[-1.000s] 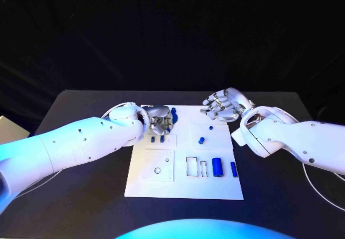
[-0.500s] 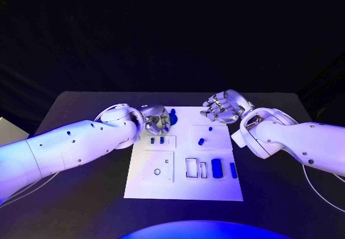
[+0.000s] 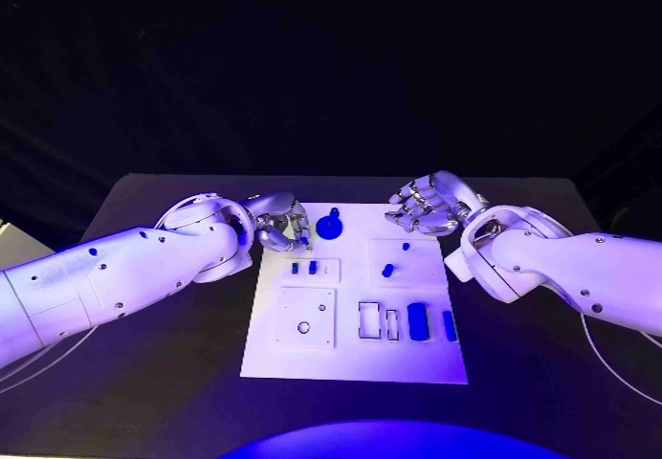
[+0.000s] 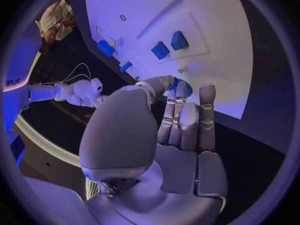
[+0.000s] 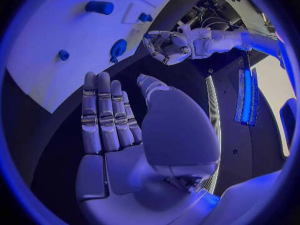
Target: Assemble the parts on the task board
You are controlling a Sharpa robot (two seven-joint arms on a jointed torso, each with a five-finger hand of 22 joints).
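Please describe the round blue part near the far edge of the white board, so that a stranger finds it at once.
On the white task board, look along its far edge, beside the left robot hand. The round blue part lies there with a smaller blue part against its far side; its other neighbours are small bars.

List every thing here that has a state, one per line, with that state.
Left hand: fingers curled, holding a small blue peg at the fingertips.
Right hand: open, empty, off the board's far corner.
Round blue part: on the task board, free of both hands.
Long blue part: lying flat.
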